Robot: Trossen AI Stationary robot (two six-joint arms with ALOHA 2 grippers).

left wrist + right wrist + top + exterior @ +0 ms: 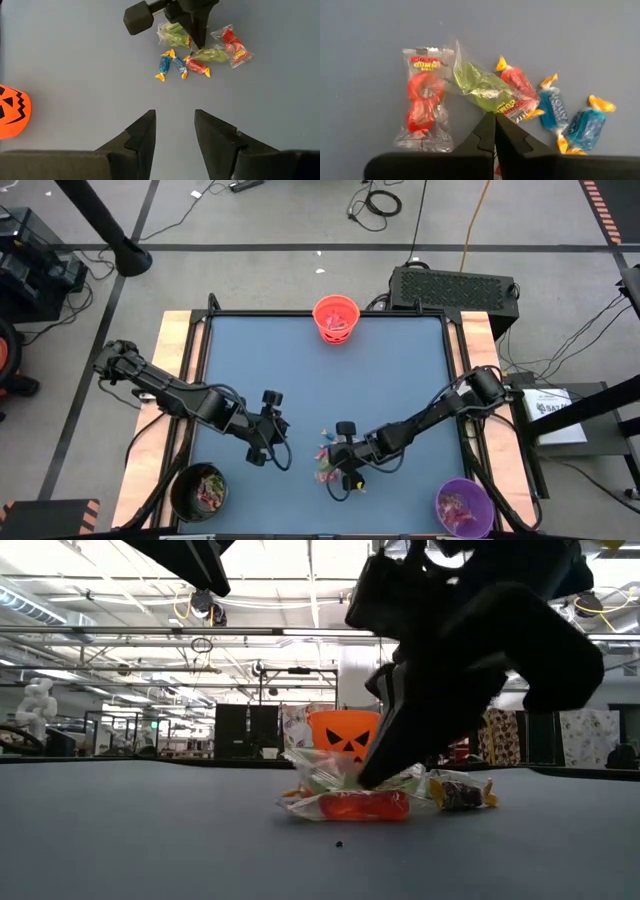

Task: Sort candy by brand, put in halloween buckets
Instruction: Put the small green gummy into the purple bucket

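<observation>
A blue table (390, 370) seen from above; the right gripper (347, 472) is down at a small heap of candy (326, 460) near the table's front edge, its fingers (487, 132) pressed together on the edge of a green gummy packet (482, 89); beside that packet lie a red gummy-ring packet (424, 102), a red sweet (519, 82) and two blue sweets (570, 120); the left gripper (174, 131) hovers just beside the heap, fingers apart, holding nothing; the orange bucket (336, 318) stands at the far edge, the black bucket (198, 490) at the front left corner, the purple bucket (464, 508) at the front right, the near two holding candy.
</observation>
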